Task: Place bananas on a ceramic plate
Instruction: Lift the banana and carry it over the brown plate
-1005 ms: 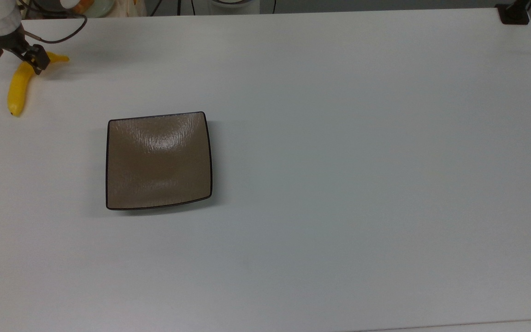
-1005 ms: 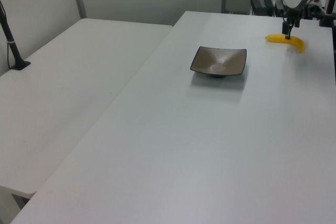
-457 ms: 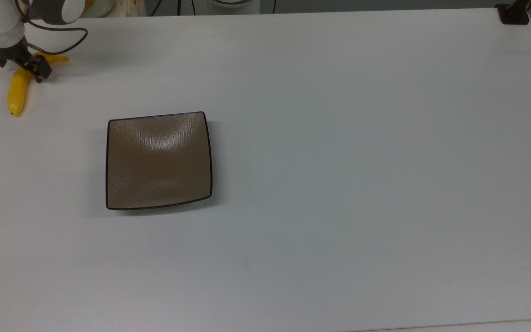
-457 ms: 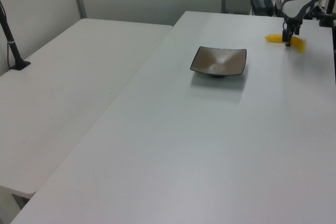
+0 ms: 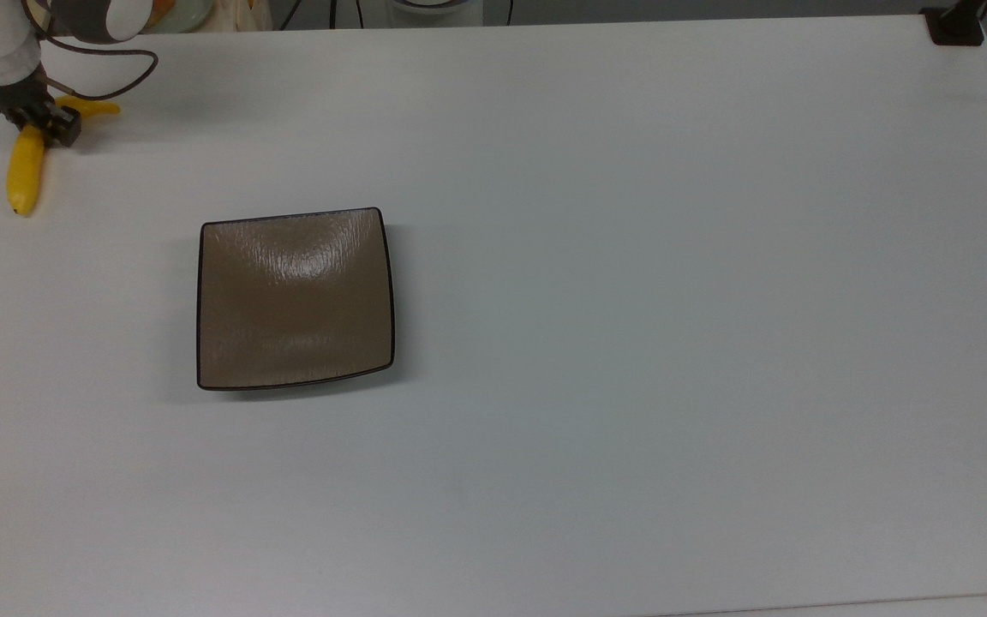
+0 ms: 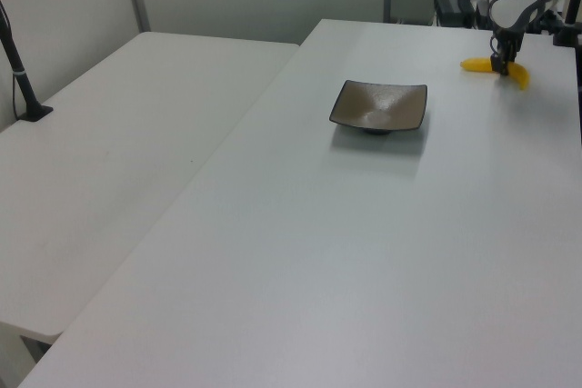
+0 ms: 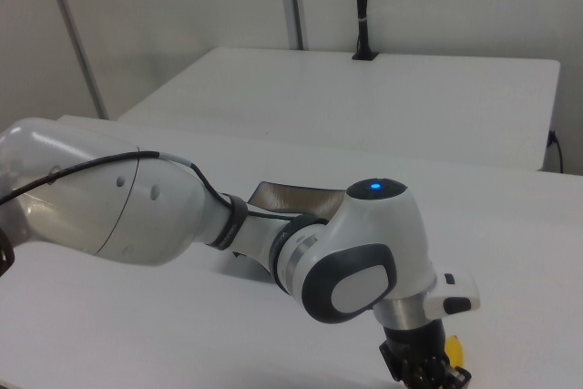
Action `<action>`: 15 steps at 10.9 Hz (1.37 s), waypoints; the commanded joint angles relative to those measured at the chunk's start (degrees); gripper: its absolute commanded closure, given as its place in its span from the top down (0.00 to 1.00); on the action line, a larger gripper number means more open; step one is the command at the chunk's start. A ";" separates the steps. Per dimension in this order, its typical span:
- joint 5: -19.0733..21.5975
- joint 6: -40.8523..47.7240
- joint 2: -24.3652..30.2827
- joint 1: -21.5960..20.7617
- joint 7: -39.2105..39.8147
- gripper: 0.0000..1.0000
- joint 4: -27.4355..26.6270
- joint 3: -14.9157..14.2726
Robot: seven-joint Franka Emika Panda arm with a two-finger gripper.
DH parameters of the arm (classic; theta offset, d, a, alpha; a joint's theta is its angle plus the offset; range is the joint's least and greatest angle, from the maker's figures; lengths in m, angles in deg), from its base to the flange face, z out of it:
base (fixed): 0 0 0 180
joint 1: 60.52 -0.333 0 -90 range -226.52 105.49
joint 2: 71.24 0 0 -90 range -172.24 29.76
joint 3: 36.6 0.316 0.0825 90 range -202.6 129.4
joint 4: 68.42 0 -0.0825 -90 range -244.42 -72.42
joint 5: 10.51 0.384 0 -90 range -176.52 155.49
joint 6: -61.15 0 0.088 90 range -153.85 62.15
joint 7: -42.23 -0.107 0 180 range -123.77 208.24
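Jaws down at the bend of the banana, dark fingers on either side of it in the top view. They're clamped on the fruit, not just straddling it. In the left view the jaws sit on the banana near its middle; in the right view the jaws hang under the wrist w/ a sliver of yellow banana beside them.

Banana: single, smooth, bright yellow, curved. In the top view the longer part runs down from the jaws to a small dark tip; a shorter, thinner part pokes out to the top view's right. Lies on the table, near the top view's upper left corner.

Arm: white shells, grey joint caps, blue light on the wrist joint in the right view; black cable loops off the wrist in the top view.

Ceramic plate: square, glossy brown, rounded corners, thin dark rim, faint streaks, slightly dished, glare patch toward its upper side. Bare. Well apart from banana, down and to the top view's right of it. In the left view the plate is to the left view's left of the banana; in the right view a brown edge of plate shows behind the arm.

Table white. Black post base at the top view's upper right corner.
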 commanded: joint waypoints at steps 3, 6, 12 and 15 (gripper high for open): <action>7.31 -0.21 2.74 -0.38 0.27 0.12 1.74 0.57; 14.42 7.06 6.18 -1.34 0.01 0.12 4.37 1.00; 27.55 9.90 5.84 -6.53 -14.56 0.12 11.33 7.76; 26.58 9.29 2.60 -8.47 -22.29 0.16 13.61 15.48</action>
